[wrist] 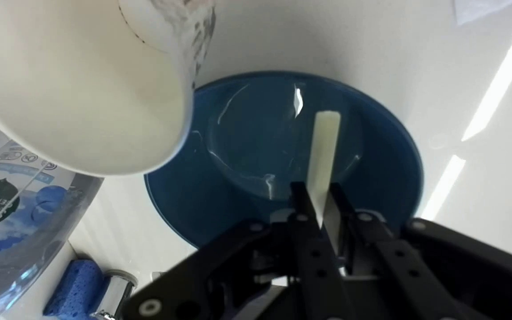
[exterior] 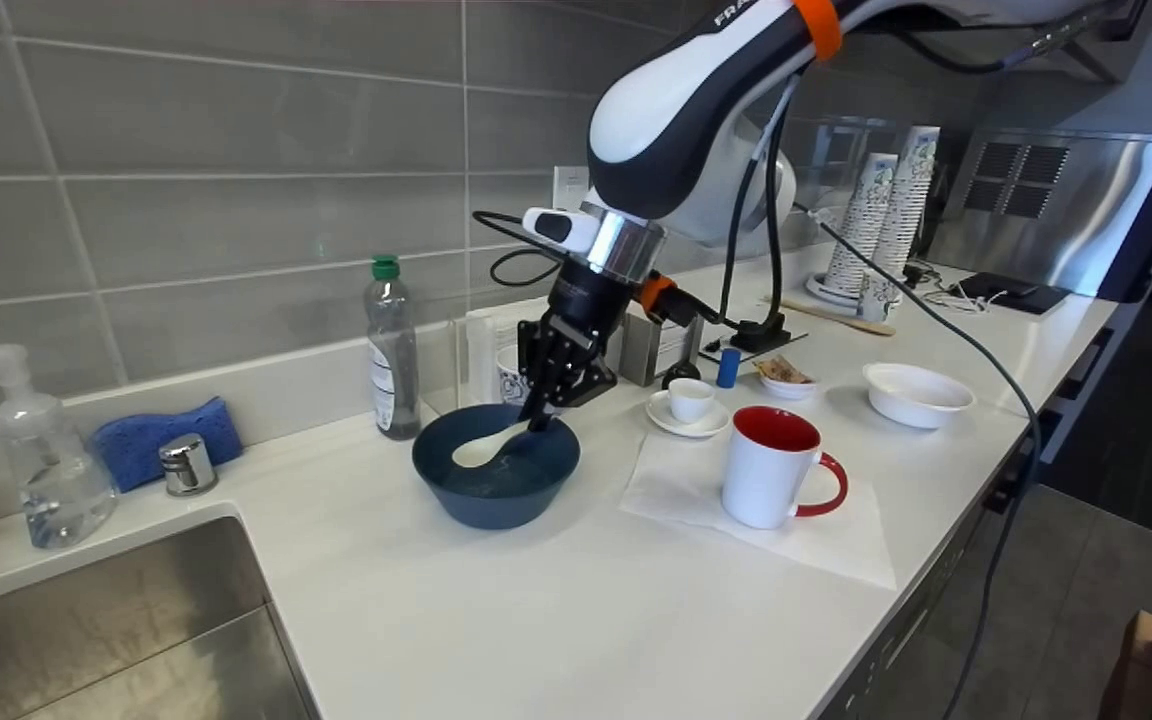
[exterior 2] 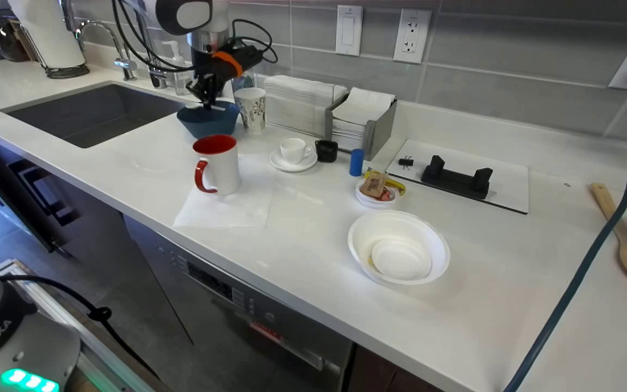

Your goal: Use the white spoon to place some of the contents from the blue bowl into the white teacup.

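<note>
My gripper [exterior: 538,416] is low over the blue bowl [exterior: 488,507], its fingers [wrist: 299,192] shut on the white spoon [exterior: 477,452]. In an exterior view the spoon's head points left, tilted down inside the rim; whether it touches the bowl I cannot tell. The spoon's handle [wrist: 325,142] runs out past the fingertips in the wrist view, where the jaws mostly hide the head. Glints and a curved line show inside the bowl [wrist: 387,178], but what it contains is unclear. On its saucer, the white teacup [exterior 2: 293,150] stands upright, apart from the bowl, and looks empty in an exterior view [exterior: 691,399].
A patterned paper cup [wrist: 82,93] and a soap bottle [exterior: 395,350] stand close behind the bowl. The red-handled mug [exterior: 764,470] sits on a napkin [exterior: 841,545]. Napkin holder [exterior 2: 374,133], shallow white bowl [exterior 2: 399,247] and sink [exterior 2: 98,114] are also on the counter.
</note>
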{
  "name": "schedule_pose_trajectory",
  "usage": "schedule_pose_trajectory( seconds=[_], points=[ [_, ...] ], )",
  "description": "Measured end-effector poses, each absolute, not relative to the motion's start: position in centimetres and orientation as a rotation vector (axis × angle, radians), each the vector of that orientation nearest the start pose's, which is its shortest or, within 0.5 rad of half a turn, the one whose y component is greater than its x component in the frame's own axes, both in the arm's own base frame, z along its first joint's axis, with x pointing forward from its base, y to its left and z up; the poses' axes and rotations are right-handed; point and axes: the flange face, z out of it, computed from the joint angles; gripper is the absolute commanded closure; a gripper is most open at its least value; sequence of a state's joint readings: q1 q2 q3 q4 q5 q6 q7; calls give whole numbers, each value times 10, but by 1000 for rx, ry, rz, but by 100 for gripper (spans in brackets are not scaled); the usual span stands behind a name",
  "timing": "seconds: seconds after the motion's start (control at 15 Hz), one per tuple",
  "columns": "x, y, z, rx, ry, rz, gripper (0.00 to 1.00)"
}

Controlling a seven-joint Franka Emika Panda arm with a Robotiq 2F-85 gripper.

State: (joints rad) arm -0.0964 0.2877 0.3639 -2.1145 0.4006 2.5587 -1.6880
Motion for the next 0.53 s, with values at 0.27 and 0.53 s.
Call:
schedule_pose_trajectory(
  seconds=[0.27,0.53],
  points=[
    [550,126,321,2302,2290,645,97],
    [524,85,337,2395,2161,707,97]
  ],
)
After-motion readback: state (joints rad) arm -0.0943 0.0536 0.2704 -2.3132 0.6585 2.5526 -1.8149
